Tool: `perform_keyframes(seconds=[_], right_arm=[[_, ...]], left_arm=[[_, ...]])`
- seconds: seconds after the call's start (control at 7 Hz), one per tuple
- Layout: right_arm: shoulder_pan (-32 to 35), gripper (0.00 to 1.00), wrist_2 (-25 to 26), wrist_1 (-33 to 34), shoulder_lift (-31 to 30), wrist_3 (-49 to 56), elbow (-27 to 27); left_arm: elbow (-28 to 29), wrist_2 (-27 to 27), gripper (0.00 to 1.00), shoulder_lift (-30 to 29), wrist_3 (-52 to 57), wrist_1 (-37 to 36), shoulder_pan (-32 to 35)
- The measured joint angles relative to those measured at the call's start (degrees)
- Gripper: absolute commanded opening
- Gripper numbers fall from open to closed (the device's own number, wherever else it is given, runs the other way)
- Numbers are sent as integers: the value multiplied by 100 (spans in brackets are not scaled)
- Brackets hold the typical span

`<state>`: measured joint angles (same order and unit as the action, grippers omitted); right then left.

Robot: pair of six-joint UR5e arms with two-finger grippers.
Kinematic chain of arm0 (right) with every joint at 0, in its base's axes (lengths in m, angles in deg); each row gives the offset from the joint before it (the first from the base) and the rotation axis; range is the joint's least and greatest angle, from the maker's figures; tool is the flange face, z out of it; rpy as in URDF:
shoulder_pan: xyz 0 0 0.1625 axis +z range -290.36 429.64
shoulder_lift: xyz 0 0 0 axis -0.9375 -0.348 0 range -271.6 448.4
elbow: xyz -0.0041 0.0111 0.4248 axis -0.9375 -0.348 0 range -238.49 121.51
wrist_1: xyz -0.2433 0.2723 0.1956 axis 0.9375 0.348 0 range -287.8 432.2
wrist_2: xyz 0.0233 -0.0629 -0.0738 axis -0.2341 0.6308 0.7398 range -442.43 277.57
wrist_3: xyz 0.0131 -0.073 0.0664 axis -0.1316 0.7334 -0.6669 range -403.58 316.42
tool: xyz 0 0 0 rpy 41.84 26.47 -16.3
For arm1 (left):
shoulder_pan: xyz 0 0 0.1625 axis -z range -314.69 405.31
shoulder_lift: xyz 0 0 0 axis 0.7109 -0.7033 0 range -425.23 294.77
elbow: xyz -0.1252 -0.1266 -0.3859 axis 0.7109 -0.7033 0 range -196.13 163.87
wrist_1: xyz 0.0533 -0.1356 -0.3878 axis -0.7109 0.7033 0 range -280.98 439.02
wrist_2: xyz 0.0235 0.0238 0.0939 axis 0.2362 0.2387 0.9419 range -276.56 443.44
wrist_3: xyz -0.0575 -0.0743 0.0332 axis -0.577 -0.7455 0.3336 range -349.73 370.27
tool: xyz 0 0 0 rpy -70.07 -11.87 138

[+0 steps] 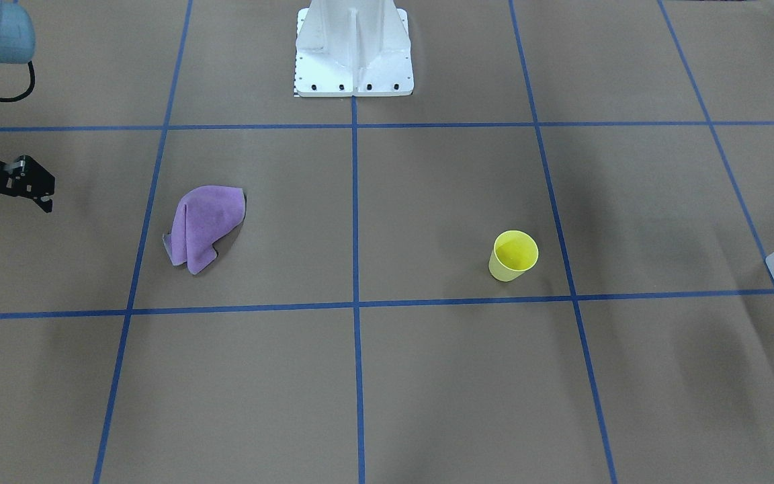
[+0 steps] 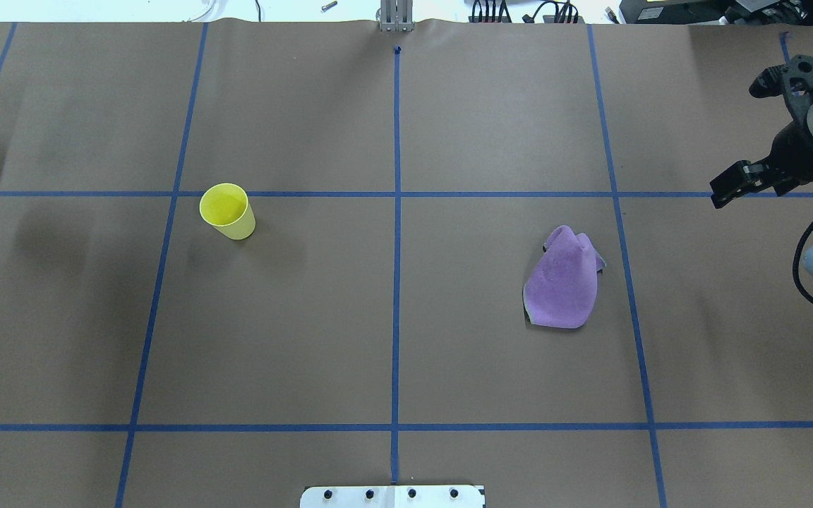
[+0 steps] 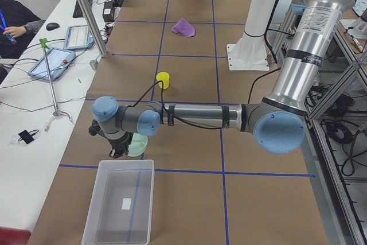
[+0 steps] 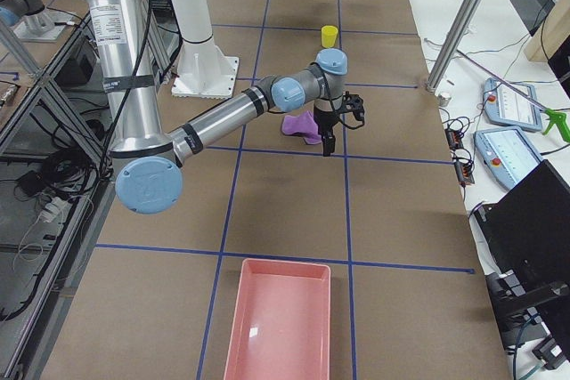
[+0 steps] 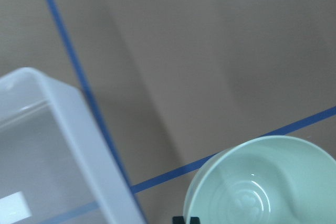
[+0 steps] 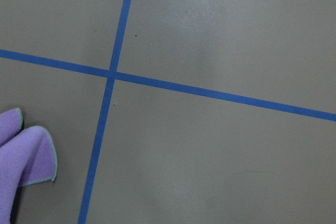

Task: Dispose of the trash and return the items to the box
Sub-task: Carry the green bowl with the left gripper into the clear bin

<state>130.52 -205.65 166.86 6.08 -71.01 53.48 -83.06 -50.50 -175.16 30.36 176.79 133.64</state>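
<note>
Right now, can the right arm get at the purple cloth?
Probably yes. The right gripper hangs off to one side of the cloth, and nothing lies between them; the cup stands far off on the table's other half.

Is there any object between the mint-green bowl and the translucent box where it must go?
Nothing visible. The bowl is close beside the box; between them the left wrist view shows only brown paper and a blue tape line.

Right pincer (image 2: 738, 141) spread wide, left arm (image 3: 195, 116) outstretched
</note>
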Motion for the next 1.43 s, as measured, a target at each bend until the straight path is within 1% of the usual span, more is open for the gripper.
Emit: perform_keyframes(seconds=[0.14, 0.29, 0.43, 0.71, 1.0, 1.14, 1.29, 1.43], right_arm=[[-3, 100, 27, 0, -1, 0, -5], [-5, 100, 40, 0, -2, 0, -7], [-6, 100, 48, 0, -3, 0, -9], [-6, 100, 47, 0, -1, 0, -9], [-6, 100, 46, 0, 3, 0, -9], [-6, 100, 48, 0, 2, 0, -8], [-6, 100, 47, 0, 3, 0, -4], [-6, 100, 45, 0, 5, 0, -2]], left_arm=[[767, 2, 0, -304, 478, 75, 287], [1369, 24, 0, -454, 636, 314, 436], [1950, 118, 0, -517, 461, 722, 522], [2969, 638, 0, -549, -610, 1755, 587], [3652, 1109, 0, -545, -1409, 2452, 604], [3863, 1320, 14, -534, -1802, 2751, 608], [4032, 1430, 98, -526, -2049, 3024, 599], [4100, 1484, 99, -514, -2149, 3200, 581]])
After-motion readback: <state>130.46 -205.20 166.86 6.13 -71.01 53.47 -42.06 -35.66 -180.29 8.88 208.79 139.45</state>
